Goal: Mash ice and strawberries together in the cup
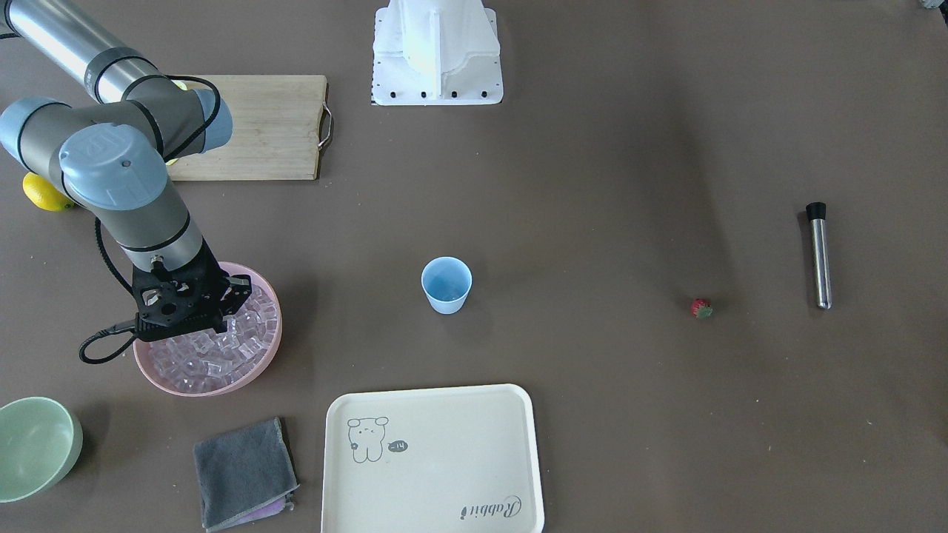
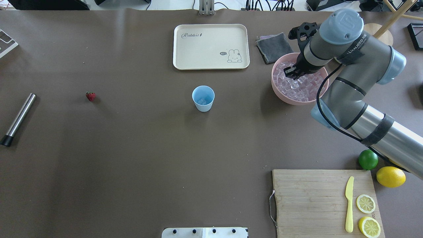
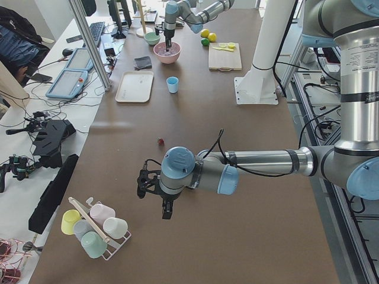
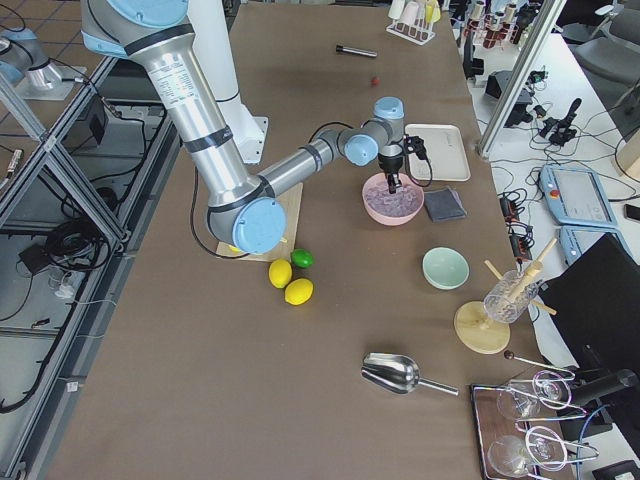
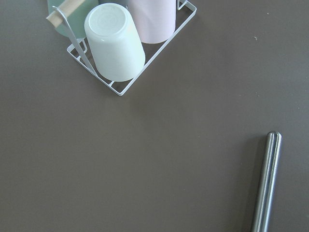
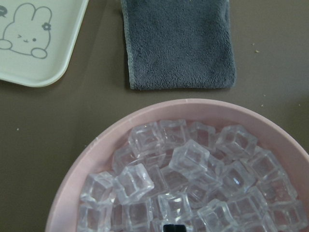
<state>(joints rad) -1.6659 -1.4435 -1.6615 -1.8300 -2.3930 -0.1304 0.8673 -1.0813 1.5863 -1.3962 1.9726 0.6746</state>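
The cup [image 2: 203, 98] stands at the overhead view's centre, the strawberry [image 2: 90, 96] well apart at mid-left. Beyond, upper right, the right gripper [image 2: 292, 73] hovers over ice [image 2: 304, 89] in the pink bowl [image 2: 275, 84]. It is shut; whether the left gripper [image 3: 167, 212] is open cannot be told.

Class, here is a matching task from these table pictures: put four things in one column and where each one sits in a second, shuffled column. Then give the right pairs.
Column A
1. heap of ice
2. strawberry
3. cup
4. yellow knife

Column B
a. on the wooden cutting board
b. in the pink bowl
c. on bare table, nearest the metal rod
d. upright at mid-table, near the tray

Pairs: 1-b, 2-c, 3-d, 4-a
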